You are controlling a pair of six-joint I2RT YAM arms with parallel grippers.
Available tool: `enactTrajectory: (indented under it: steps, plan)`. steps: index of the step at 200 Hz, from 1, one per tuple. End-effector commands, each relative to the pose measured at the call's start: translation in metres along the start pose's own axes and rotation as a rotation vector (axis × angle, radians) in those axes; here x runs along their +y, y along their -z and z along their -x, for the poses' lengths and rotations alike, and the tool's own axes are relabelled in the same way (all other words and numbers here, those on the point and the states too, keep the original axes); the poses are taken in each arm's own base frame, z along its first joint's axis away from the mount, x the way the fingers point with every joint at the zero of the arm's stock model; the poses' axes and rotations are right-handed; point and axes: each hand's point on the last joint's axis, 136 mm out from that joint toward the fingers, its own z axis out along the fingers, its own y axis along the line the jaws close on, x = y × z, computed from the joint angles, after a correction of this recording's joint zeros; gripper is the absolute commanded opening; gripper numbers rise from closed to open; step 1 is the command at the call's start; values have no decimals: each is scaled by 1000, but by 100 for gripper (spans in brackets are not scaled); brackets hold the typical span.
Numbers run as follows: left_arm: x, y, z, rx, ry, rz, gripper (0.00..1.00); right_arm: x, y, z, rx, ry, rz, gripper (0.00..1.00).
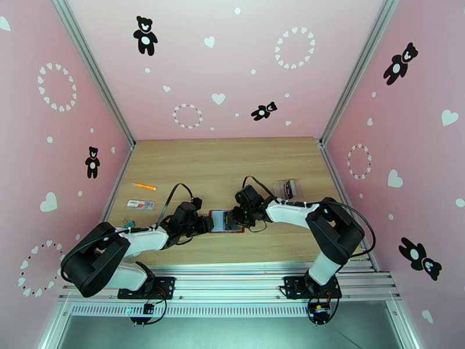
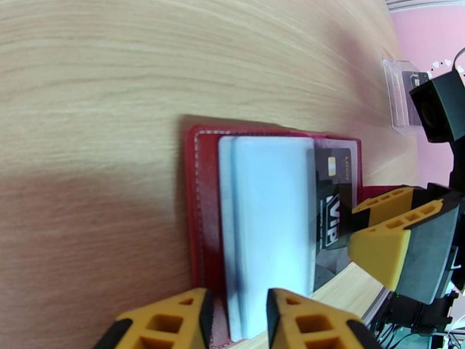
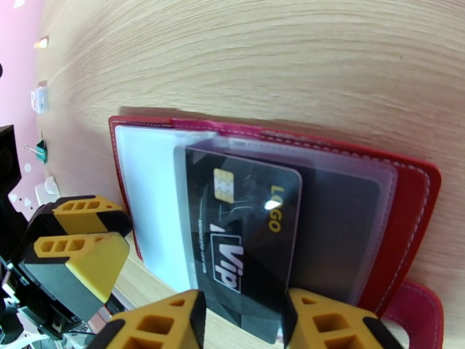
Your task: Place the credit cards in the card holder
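The dark-red card holder (image 1: 225, 221) lies open on the wood between both grippers. Its pale sleeves (image 2: 267, 216) face up. A black credit card (image 3: 244, 228) marked "VIP" sits partly inside a translucent sleeve, its near end sticking out. My right gripper (image 3: 244, 301) straddles that end with its fingers apart and nothing pinched, and its tips meet the holder's near edge. My left gripper (image 2: 238, 298) stands over the holder's left edge with a narrow gap between its fingers, over the sleeves and red cover. Whether it presses down is unclear.
A clear plastic case (image 1: 288, 189) with something dark inside lies behind the right arm. Left of the holder are an orange pen (image 1: 143, 186), a white-and-red strip (image 1: 140, 204) and a green clip (image 1: 129, 223). Pink walls enclose the table.
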Motion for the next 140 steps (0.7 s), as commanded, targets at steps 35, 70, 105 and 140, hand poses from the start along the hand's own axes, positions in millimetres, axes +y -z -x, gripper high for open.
enactTrajectory:
  steps: [35, 70, 105, 140]
  plan:
    - [20, -4, -19, 59, 24, 63, 32, 6, -18, -7, 45, 42, -72, 40]
    - [20, -4, -20, 59, 25, 64, 32, 22, -27, -8, 61, 81, -80, 40]
    - [21, -3, -20, 55, 24, 64, 32, 32, -34, -11, 69, 99, -74, 40]
    - [21, -2, -19, 48, 25, 65, 32, 35, -31, -12, 65, 118, -71, 40]
